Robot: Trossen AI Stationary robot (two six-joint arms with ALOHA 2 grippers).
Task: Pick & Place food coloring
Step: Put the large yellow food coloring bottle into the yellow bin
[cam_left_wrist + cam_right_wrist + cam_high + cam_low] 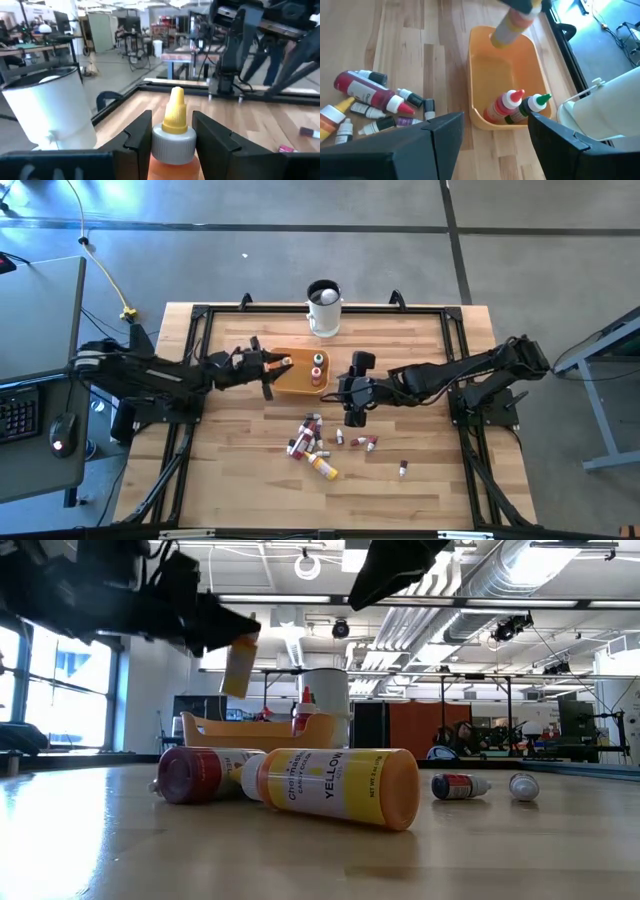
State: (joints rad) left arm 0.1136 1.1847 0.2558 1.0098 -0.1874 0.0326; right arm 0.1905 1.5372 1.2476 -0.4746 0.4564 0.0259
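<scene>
My left gripper (280, 364) is shut on a food coloring bottle (172, 145) that has an orange body, a white collar and a yellow pointed cap. It holds the bottle over the left end of the orange bowl (300, 380). A red-capped bottle (504, 106) and a green-capped one (531, 107) stand in the bowl. Several more food coloring bottles (310, 438) lie on their sides on the table nearer the front, among them a yellow one (340, 788). My right gripper (340, 392) hangs open just right of the bowl, with nothing between its fingers (445, 137). My left gripper pinches the bottle just under its white collar (172, 150) between its two fingers (137, 140). The fingers reach in level from the table's left. The bottle hangs below them, cap up and slightly tilted (238, 665), clear of the bowl.
A white mug (323, 310) stands at the far edge behind the bowl. A black frame (200, 315) runs around the wooden tabletop. Single small bottles (403, 470) lie toward the front right.
</scene>
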